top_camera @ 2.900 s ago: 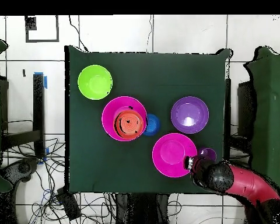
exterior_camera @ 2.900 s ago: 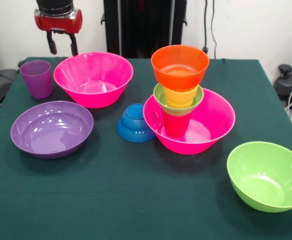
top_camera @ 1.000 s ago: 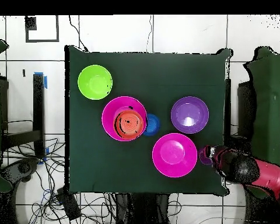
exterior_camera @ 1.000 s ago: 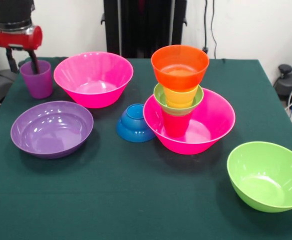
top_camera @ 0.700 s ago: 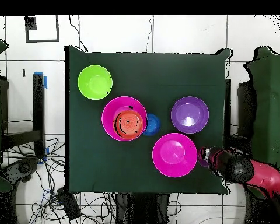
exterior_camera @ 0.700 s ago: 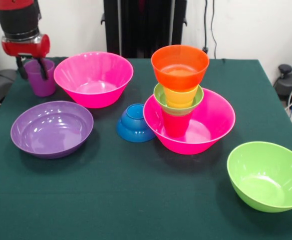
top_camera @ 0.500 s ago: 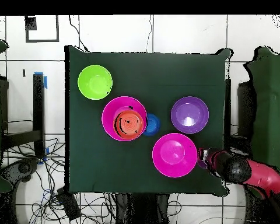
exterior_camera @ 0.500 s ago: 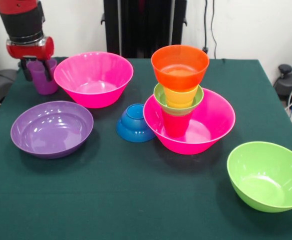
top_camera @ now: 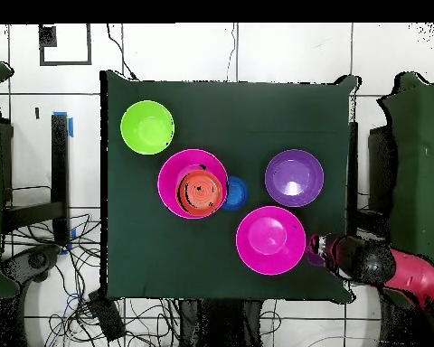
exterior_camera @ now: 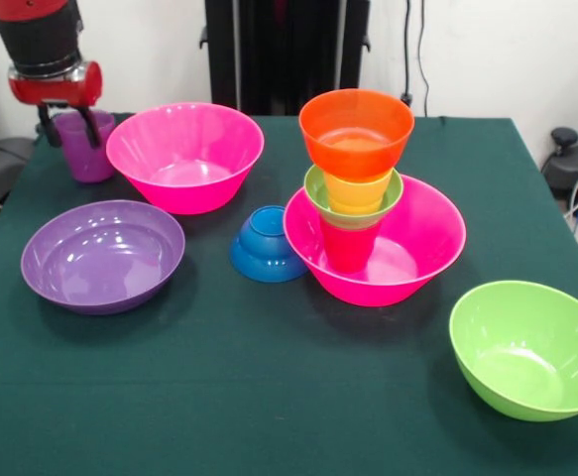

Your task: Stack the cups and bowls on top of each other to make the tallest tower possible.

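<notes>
The purple cup [exterior_camera: 82, 149] is now at the gripper [exterior_camera: 67, 126] but not held: one finger is seen in front of the cup's wall and the other at its far side, with the jaws open. Against the picture from a second ago, where a finger was dipping inside the cup, the cup is sitting slightly nearer the empty pink bowl [exterior_camera: 184, 156], which suggests it is being pushed along the tabletop [exterior_camera: 269, 397], not lifted. In the overhead view the cup is mostly being hidden under the gripper [top_camera: 322, 248], close to the tabletop's corner and just beside that pink bowl.

The last loose cup is not yet being carried to the tower. The tower is standing nearer the tabletop's middle in the second pink bowl [exterior_camera: 417, 253]: a red cup [exterior_camera: 348, 248], a small green bowl [exterior_camera: 315, 195], a yellow cup [exterior_camera: 358, 191] and an orange bowl [exterior_camera: 356, 132] on top. The blue bowl [exterior_camera: 266, 244], turned upside down, is leaning against that pink bowl.

The purple cup is translucent, tapered and upright, with its mouth open upward.
</notes>
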`<state>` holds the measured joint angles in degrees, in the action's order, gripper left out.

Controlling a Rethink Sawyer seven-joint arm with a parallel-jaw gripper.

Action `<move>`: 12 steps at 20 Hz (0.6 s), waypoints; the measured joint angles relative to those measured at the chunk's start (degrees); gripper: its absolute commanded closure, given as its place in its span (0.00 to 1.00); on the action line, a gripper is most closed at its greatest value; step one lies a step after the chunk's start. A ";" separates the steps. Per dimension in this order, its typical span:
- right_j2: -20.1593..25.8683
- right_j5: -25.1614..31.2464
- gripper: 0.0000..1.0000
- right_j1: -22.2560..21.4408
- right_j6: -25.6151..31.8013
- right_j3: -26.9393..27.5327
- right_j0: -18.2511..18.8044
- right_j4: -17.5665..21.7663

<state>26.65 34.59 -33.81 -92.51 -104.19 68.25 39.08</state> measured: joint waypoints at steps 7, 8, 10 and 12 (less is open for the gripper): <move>3.36 8.45 0.00 -5.99 0.59 -0.02 1.38 -0.39; 3.69 9.14 0.00 -6.51 0.69 -0.02 1.50 -0.49; 4.65 10.97 0.00 -7.91 0.98 -0.02 1.92 -0.70; 5.84 12.60 0.00 -9.17 1.18 -0.02 2.57 -0.90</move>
<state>32.49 47.19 -42.98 -91.33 -104.21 70.82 38.18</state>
